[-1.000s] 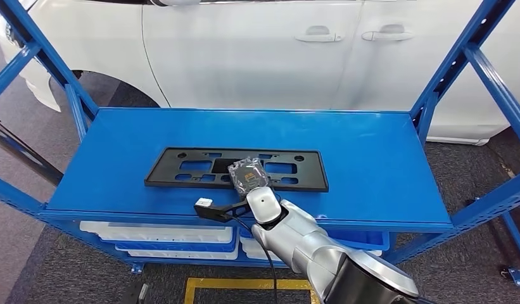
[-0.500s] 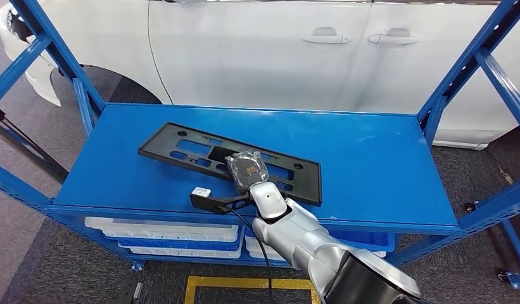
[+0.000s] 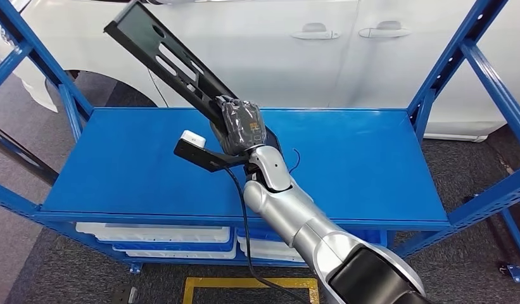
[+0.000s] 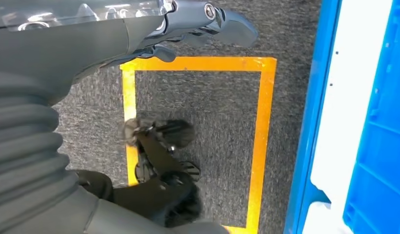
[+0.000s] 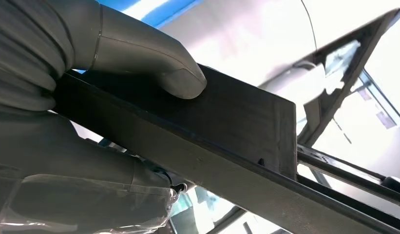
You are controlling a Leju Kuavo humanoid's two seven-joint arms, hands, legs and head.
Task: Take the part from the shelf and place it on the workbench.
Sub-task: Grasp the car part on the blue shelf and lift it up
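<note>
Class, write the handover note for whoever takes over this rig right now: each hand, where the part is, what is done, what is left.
Right hand: grips the black plastic frame near its middle, tilted steeply above the blue shelf.
Left hand: hangs by the floor, holding nothing.
Done: the frame is off the shelf.
Left: carry it to the workbench and set it down.

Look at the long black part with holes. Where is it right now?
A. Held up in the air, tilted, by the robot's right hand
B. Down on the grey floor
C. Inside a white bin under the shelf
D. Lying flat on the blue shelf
A: the right hand grips the black part, which slants up above the blue shelf in front of the white car.
</note>
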